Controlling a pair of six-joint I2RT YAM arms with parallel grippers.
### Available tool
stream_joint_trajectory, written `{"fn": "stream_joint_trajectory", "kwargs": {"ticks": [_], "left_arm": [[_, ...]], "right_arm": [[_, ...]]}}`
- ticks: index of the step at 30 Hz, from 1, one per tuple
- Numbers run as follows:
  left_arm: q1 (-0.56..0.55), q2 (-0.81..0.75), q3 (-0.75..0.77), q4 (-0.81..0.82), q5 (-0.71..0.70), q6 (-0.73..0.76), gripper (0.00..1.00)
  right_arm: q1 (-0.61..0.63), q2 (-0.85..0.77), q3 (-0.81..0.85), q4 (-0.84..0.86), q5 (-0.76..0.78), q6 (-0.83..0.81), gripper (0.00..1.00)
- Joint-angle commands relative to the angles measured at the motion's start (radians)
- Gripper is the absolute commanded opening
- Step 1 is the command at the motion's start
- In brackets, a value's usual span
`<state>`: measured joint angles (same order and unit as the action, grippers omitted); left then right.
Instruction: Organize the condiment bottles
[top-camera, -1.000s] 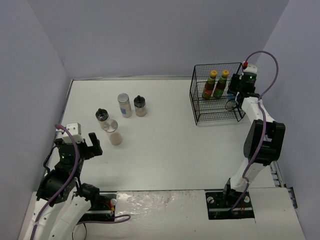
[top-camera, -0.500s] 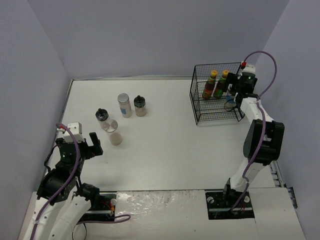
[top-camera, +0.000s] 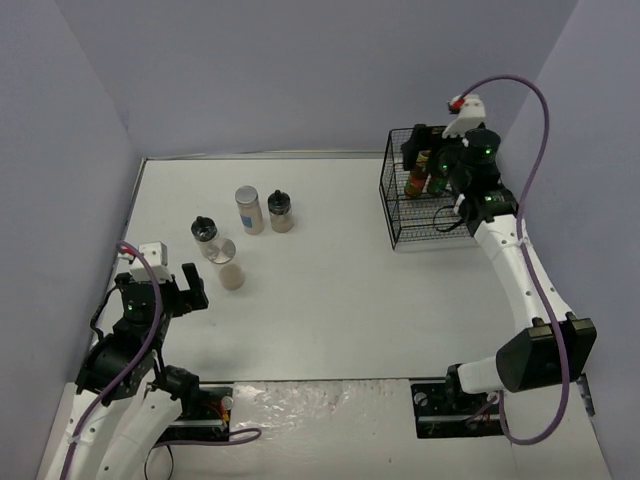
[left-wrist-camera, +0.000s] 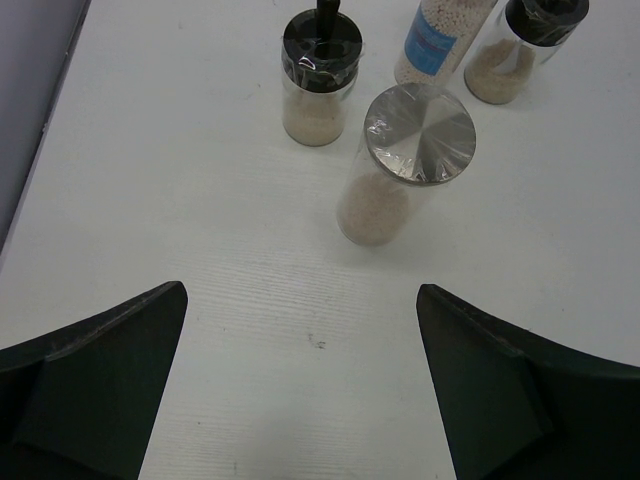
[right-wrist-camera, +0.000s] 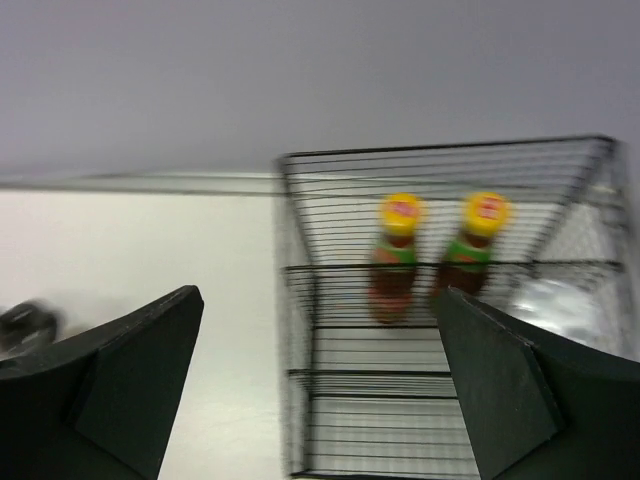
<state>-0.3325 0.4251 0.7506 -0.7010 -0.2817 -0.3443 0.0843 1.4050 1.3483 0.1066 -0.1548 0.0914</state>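
Note:
Four of the condiment bottles stand on the table's left part: a black-capped shaker (top-camera: 204, 232) (left-wrist-camera: 320, 75), a silver-lidded jar (top-camera: 230, 265) (left-wrist-camera: 400, 165), a blue-labelled jar (top-camera: 248, 210) (left-wrist-camera: 440, 40) and a second black-capped shaker (top-camera: 281, 211) (left-wrist-camera: 525, 45). Just short of them, my left gripper (top-camera: 160, 285) (left-wrist-camera: 300, 400) is open with nothing in it. Two yellow-capped sauce bottles (top-camera: 416, 182) (right-wrist-camera: 397, 260) (right-wrist-camera: 475, 250) stand in the black wire basket (top-camera: 395, 215) (right-wrist-camera: 440, 150), with a silver-lidded jar (right-wrist-camera: 555, 300) beside them. Above the basket hangs my right gripper (top-camera: 425, 150) (right-wrist-camera: 320, 400), open and holding nothing.
The basket sits at the back right, close to the right wall. Grey walls enclose the table on the left, back and right. The right wrist view is blurred by motion.
My right gripper has opened wide and lifted out of the basket's right side, swinging up and left above it. The left arm has barely moved.

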Motion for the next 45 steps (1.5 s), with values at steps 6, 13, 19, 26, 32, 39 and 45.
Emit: {"fn": "stream_joint_trajectory", "kwargs": {"ticks": [6,13,19,26,32,39,45], "left_arm": [[0.006,0.024,0.015,0.079,0.022,0.006,0.97],[0.009,0.013,0.019,0.074,0.012,0.002,0.97],[0.010,-0.029,0.020,0.072,-0.010,-0.002,0.97],[0.010,-0.043,0.021,0.061,-0.038,-0.006,0.97],[0.011,-0.033,0.025,0.053,-0.046,-0.010,0.97],[0.010,-0.026,0.024,0.052,-0.045,-0.010,0.97],[0.010,-0.016,0.026,0.052,-0.036,-0.009,0.97]], "right_arm": [[0.462,0.056,-0.041,0.051,-0.138,-0.120,1.00],[0.673,0.274,0.011,0.148,-0.223,-0.175,1.00],[0.772,0.437,0.088,0.209,-0.295,-0.226,1.00],[0.840,0.580,0.203,0.261,-0.320,-0.239,1.00],[0.864,0.673,0.282,0.286,-0.285,-0.229,1.00],[0.880,0.743,0.355,0.293,-0.299,-0.218,0.98],[0.885,0.768,0.381,0.301,-0.295,-0.210,0.88]]}}
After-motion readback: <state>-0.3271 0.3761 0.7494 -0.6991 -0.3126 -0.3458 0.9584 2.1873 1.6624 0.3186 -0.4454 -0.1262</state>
